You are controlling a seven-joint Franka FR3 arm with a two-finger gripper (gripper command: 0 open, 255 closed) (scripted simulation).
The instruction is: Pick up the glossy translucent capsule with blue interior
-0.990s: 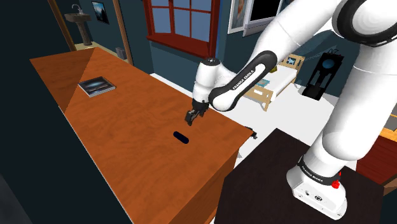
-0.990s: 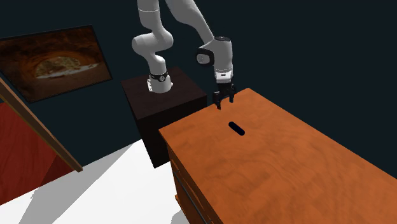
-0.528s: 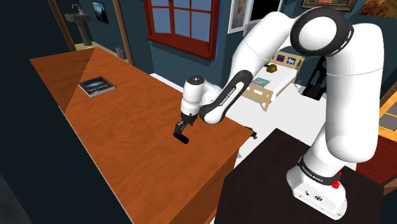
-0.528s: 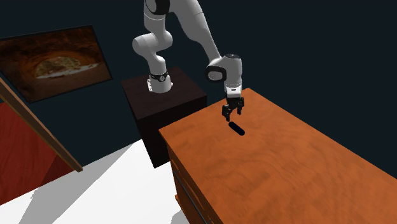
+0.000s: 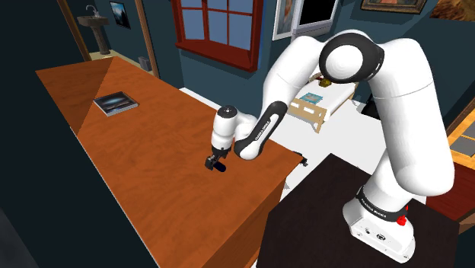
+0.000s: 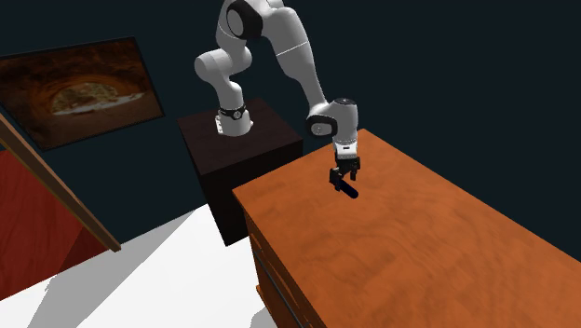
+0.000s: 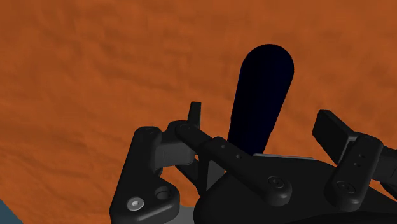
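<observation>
Lowered since a second ago, the claw [image 5: 215, 162] straddles the dark blue capsule [image 7: 264, 83] lying flat on the orange-brown bench [image 5: 152, 160] near its stand-side edge, fingers [image 7: 195, 118] spread and clear of it, a flat book [image 5: 116, 103] well apart.

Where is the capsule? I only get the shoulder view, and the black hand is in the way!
Observer: In the wrist view the dark blue capsule lies on the orange table, right between the gripper's fingers.
Operator: Is it squeezing it?
Observer: No. The fingers stand apart, with table showing on both sides of the capsule.
Operator: Is it standing up?
Observer: No, it lies flat, its long side pointing away from the gripper.
</observation>
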